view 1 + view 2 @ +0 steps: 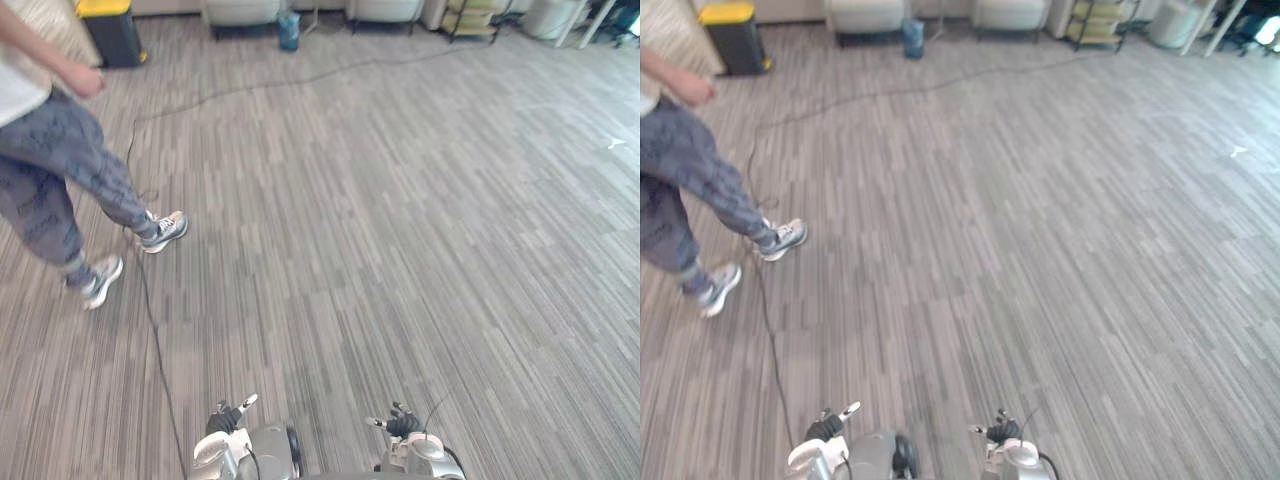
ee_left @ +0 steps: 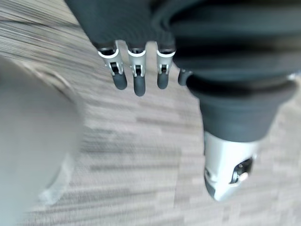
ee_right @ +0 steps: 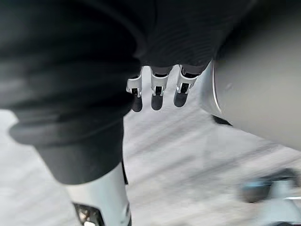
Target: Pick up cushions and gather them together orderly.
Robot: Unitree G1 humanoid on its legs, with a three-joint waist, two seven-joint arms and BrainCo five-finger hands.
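Hanging low over the floor (image 1: 400,250), left hand (image 1: 225,418) and right hand (image 1: 402,422) are holding nothing, fingers (image 2: 135,80) straight, wide. Pale seats (image 1: 240,10) are standing far ahead; a person (image 1: 50,160) is stepping at left.

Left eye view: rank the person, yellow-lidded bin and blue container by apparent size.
1. person: largest, but nearest the camera
2. black bin with yellow lid
3. blue container: smallest; it stands far back, so its true size is unsure

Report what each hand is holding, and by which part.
Nothing is held: the left hand and the right hand both hang open and empty above the carpet.
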